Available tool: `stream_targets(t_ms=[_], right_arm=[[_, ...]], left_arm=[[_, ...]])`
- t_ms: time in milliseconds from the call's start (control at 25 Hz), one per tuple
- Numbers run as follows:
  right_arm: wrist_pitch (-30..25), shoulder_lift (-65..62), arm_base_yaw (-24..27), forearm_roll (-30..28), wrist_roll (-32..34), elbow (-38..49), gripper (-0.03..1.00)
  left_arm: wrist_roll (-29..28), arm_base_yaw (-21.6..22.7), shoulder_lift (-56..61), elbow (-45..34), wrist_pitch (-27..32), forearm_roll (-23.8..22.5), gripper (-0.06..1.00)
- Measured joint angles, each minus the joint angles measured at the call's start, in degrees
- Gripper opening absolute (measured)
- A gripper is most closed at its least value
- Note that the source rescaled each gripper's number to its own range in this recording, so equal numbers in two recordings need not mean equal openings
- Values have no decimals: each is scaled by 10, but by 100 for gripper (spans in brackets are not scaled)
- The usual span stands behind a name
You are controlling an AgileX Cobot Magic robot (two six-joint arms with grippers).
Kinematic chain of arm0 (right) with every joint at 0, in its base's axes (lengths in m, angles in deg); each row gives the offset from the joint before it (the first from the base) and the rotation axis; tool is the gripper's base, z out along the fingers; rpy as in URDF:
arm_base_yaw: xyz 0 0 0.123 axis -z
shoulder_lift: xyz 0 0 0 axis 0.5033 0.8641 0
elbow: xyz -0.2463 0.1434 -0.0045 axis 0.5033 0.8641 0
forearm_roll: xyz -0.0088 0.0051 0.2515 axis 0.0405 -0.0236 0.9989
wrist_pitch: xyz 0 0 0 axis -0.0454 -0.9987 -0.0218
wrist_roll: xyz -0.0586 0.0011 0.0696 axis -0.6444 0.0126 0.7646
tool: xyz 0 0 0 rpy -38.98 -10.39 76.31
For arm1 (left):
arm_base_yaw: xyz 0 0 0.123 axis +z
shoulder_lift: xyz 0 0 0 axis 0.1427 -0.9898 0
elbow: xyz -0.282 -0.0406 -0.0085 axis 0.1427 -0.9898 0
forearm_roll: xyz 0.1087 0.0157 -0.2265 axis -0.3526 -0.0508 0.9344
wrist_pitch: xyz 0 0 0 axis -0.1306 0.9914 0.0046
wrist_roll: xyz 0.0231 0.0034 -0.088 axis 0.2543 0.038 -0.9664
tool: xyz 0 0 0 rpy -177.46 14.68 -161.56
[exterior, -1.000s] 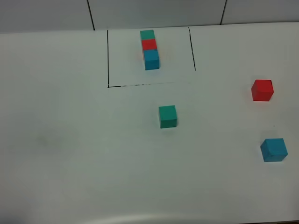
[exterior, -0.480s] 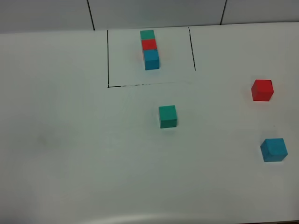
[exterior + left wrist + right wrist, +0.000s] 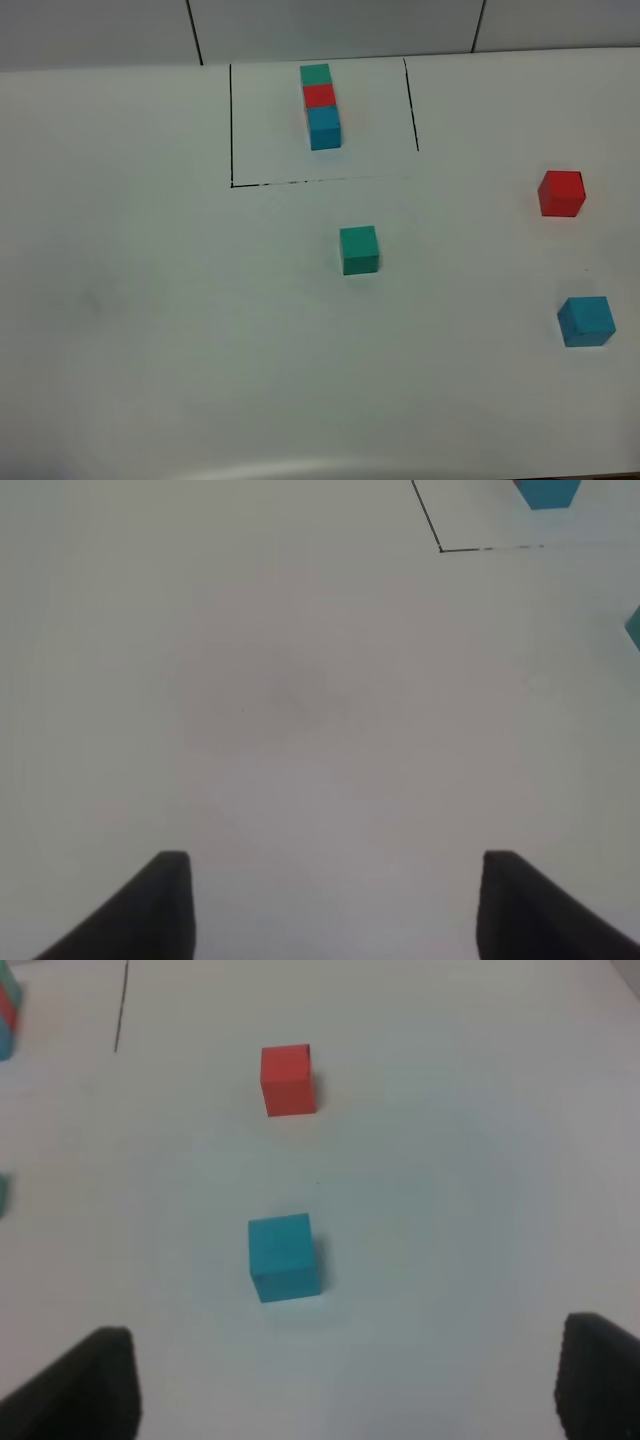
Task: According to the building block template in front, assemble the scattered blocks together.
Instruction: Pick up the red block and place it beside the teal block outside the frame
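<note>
The template point(image 3: 320, 105) is a green, red, blue row inside a thin black rectangle at the table's far middle. The loose green cube point(image 3: 358, 249) sits just in front of the frame. The loose red cube point(image 3: 561, 193) and blue cube point(image 3: 586, 321) lie apart at the right. Neither gripper shows in the high view. My left gripper point(image 3: 335, 905) is part shut and empty over bare table; the template's blue end point(image 3: 545, 492) shows at the frame edge. My right gripper point(image 3: 350, 1390) is open and empty, short of the blue cube point(image 3: 285, 1256), with the red cube point(image 3: 288, 1080) beyond.
The white table point(image 3: 150, 300) carries only the cubes and the drawn frame line point(image 3: 231, 120). Its front edge curves along the bottom of the high view. A wall with dark seams stands behind the table.
</note>
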Motion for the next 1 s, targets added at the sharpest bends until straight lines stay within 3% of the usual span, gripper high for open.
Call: stream_targets(t_ms=[640,880,1000], right_arm=[[0,3,0,-1,7,0,72],[-6,145,0,2,9,-24,90],[21,275,0,-4,4,-50,98]], left_arm=[[0,0,0,0,0,0,31],[0,0,0,0,0,0,30],[0,0,0,0,0,0,30]])
